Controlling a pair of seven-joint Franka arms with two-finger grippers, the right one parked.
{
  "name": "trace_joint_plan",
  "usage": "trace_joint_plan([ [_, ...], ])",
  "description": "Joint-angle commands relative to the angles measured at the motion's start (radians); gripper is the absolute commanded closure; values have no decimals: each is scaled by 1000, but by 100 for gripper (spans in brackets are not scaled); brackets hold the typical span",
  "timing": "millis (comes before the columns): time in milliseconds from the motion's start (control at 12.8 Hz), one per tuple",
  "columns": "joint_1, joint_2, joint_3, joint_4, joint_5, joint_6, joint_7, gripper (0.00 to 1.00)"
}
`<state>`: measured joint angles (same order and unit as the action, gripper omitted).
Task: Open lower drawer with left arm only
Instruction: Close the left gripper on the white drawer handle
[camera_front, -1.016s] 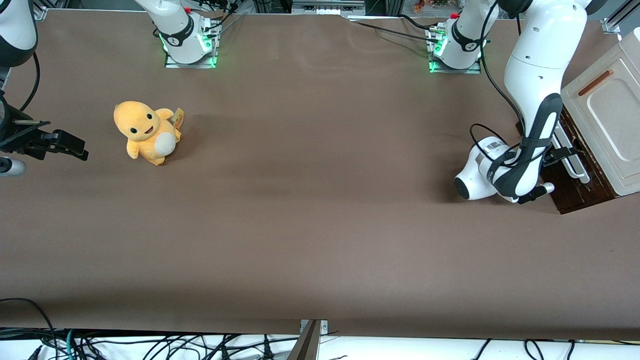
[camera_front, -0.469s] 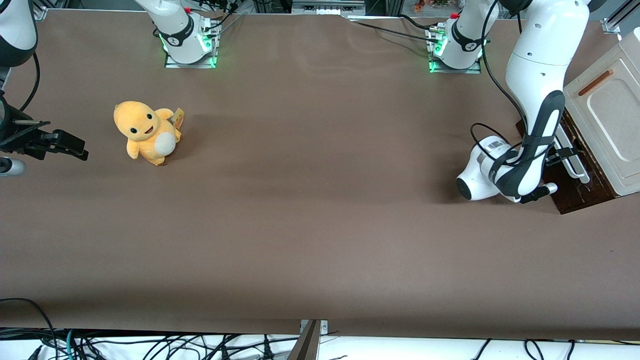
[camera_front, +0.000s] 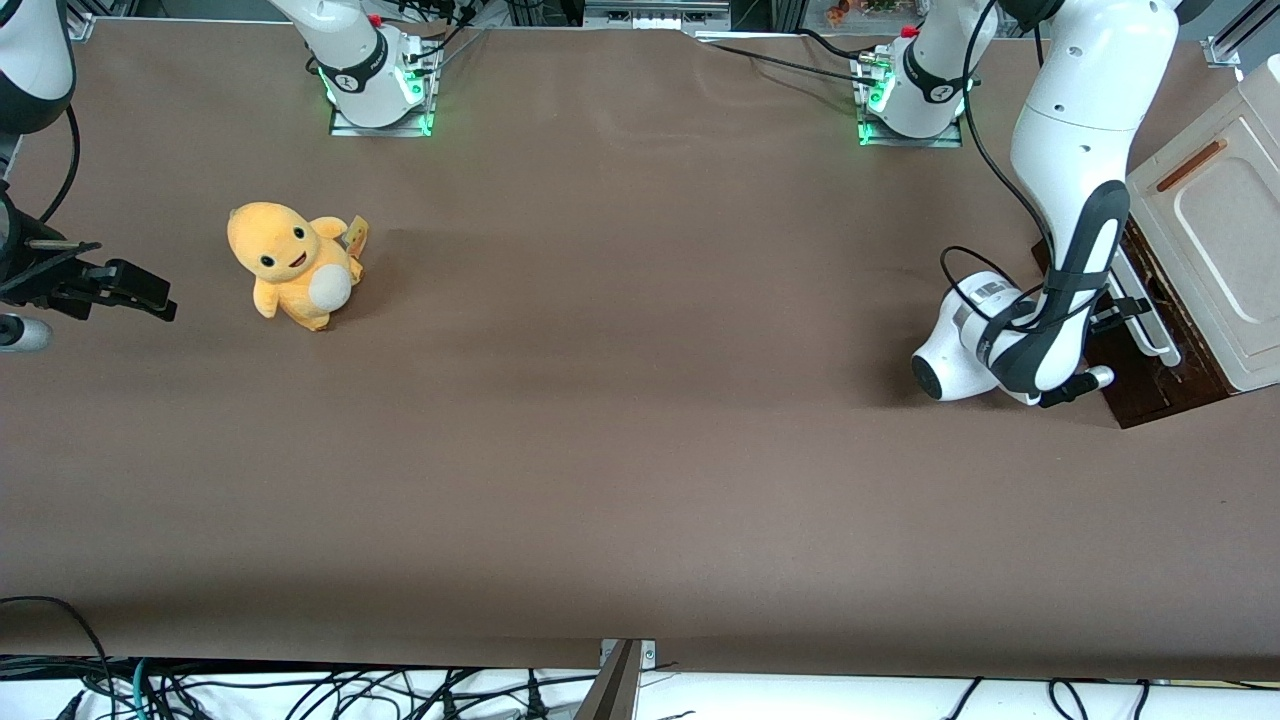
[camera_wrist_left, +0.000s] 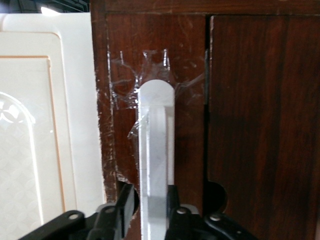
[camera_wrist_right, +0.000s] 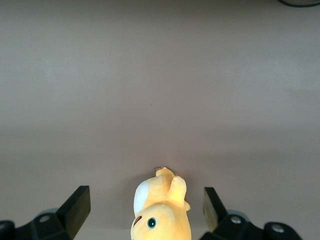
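Front view, read across from the parked arm's end: an orange plush toy (camera_front: 290, 265) sat on the brown table (camera_front: 640, 450), well apart from the work and in nobody's way. A wide bare stretch of table lay between the toy and the left arm (camera_front: 1070, 150), which bent down low at the working arm's end.

Its gripper (camera_front: 1125, 310) was pressed in at the front of the lower drawer (camera_front: 1150, 385). The drawer's dark brown face stood directly in front of the gripper and looked toward the parked arm's end. The white bar handle (camera_front: 1150, 320) ran along that face, its long axis going from farther from the front camera to nearer to it, crosswise to the gripper's approach.

The left wrist view showed the gripper (camera_wrist_left: 150, 210) closing on the handle (camera_wrist_left: 156, 150), one black finger (camera_wrist_left: 122, 205) on each flank of the bar. The gripper sat near the middle of the bar. The drawer (camera_wrist_left: 187, 125) appeared flush and not yet drawn out.

By my judgement the pull had to go straight back toward the parked arm's end, square to the bar, and that path was free.

Above the drawer lay the cream panel (camera_front: 1215, 230), beside the handle in the wrist view (camera_wrist_left: 50, 125) and not part of the job.
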<state>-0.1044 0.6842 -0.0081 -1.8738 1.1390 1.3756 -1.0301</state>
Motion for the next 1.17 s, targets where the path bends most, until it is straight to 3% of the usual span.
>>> trace_joint_plan([
  [0,6,-14,-9,5,16,-13,4,74],
  [469,6,-8,-10,7,1,-7,-18,92],
  [1094,5,-8,-30,31,-41,-10,-16,94],
])
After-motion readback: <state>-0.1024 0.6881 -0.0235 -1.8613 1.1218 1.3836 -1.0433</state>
